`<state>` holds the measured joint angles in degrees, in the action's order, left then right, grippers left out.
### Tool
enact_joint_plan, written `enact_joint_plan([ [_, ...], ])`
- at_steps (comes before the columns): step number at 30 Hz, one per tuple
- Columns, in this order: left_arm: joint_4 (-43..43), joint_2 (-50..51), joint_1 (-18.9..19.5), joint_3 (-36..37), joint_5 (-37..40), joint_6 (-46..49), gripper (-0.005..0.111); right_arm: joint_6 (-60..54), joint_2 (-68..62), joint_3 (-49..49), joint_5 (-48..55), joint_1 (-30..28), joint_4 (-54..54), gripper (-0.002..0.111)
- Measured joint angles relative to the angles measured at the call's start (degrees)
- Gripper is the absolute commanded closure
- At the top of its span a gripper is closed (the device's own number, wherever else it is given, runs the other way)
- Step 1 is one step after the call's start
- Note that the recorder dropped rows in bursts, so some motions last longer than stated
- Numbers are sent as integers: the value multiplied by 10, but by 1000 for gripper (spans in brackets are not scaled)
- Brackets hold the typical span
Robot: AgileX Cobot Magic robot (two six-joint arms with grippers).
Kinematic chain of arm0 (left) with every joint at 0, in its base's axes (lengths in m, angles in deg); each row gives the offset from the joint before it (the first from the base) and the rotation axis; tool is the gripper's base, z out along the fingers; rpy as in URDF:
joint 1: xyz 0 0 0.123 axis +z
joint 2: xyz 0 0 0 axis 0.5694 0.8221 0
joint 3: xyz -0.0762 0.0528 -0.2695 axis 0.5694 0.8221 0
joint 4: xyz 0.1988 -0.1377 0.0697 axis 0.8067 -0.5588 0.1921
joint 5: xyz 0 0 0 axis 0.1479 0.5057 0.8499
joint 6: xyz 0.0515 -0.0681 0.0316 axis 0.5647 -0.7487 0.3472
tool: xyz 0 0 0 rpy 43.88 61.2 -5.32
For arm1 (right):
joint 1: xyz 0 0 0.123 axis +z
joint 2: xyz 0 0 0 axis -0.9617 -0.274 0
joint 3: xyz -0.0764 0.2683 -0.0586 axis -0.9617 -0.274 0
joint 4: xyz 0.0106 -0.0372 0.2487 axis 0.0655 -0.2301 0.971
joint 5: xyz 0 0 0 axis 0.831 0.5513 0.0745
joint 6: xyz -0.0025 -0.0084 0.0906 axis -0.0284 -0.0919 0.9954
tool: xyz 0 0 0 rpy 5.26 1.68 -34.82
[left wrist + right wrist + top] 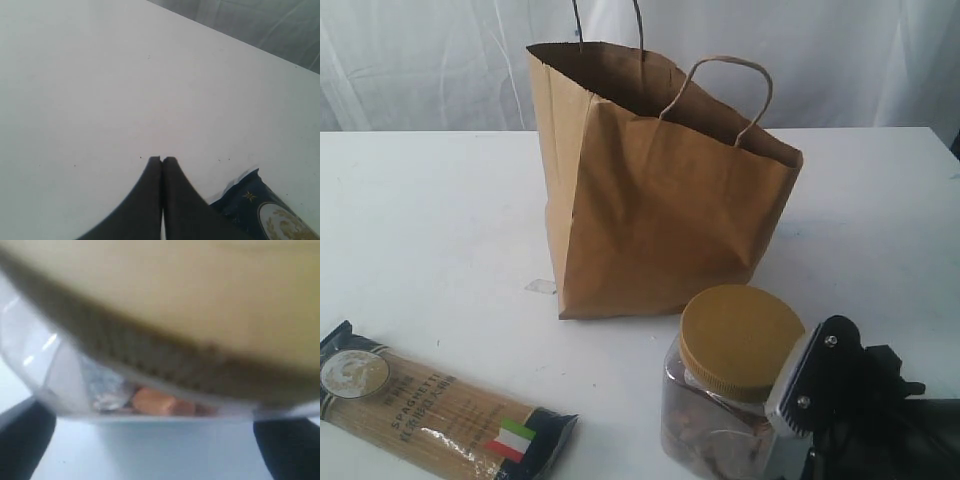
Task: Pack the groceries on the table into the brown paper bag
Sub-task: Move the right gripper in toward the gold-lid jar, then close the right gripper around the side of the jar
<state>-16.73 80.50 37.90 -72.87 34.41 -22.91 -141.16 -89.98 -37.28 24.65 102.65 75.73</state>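
The right gripper (155,440) stands spread around the clear jar (720,400), not visibly clamping it. The left gripper (162,162) is pressed together above the tabletop (430,220).

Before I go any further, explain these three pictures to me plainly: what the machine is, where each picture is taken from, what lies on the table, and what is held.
This is a robot with two arms, each ending in a two-fingered gripper. One picture comes from a camera off the arms; the other two come from cameras on each wrist.

On the white table stands a brown paper bag, open at the top. Nearer the camera lie a spaghetti pack with an Italian flag and a clear jar with a mustard lid.

The left gripper is shut and empty, hovering near the spaghetti pack's end. The right gripper stands wide open with the jar between its fingers; whether they touch the jar cannot be told, so nothing is clearly held.
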Motion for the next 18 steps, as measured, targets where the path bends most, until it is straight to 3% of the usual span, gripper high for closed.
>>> enact_joint_plan([
  [18,0,0,0,0,0,0,107,-16,-51,18,25,0,46,3],
])
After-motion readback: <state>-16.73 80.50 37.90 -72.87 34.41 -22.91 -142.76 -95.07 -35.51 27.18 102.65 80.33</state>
